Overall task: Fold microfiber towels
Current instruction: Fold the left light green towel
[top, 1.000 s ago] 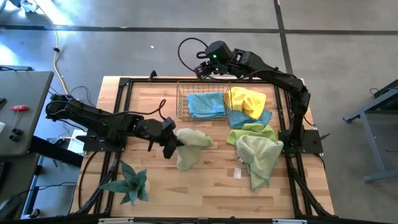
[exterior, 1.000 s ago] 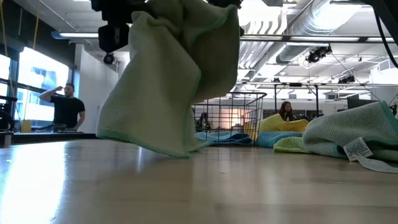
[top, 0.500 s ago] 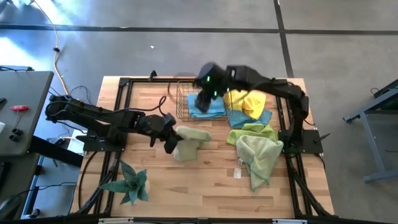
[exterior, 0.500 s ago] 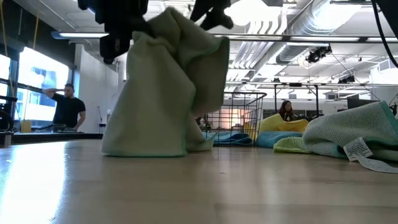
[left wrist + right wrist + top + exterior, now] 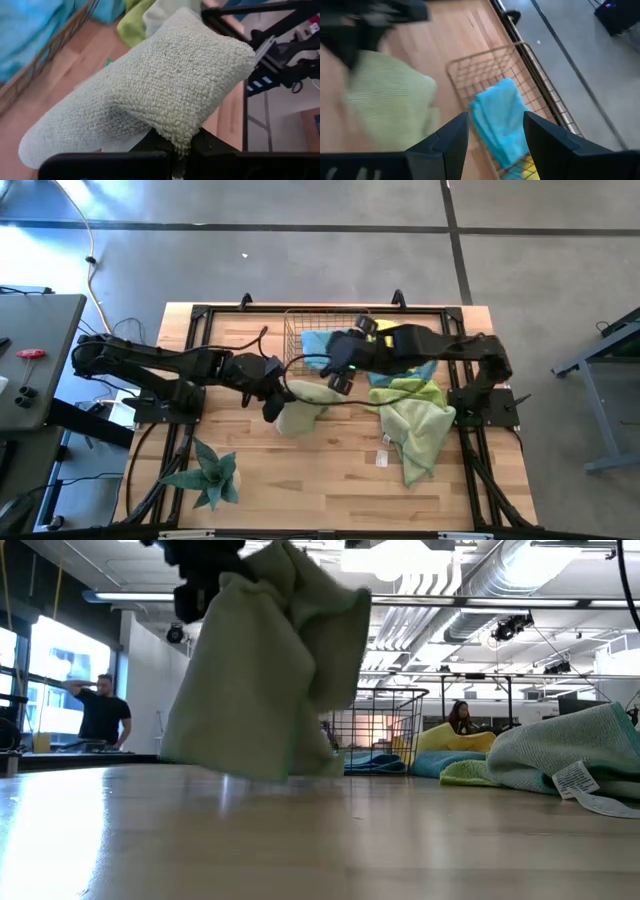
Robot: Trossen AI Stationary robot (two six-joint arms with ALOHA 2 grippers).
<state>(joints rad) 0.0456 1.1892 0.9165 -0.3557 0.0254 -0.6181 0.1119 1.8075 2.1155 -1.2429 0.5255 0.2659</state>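
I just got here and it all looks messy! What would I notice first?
A pale green towel hangs bunched from the left gripper at the table's middle. The right gripper reaches toward it, open. Behind sits a wire basket holding a blue towel, with more towels piled at the right.

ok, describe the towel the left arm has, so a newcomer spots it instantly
Start at the copper wire basket at the table's far edge. Just in front of it, mid-table, the left pincer holds a pale green towel up in a bunch. Unlike the towels heaped on the right, it stands alone, gripped.
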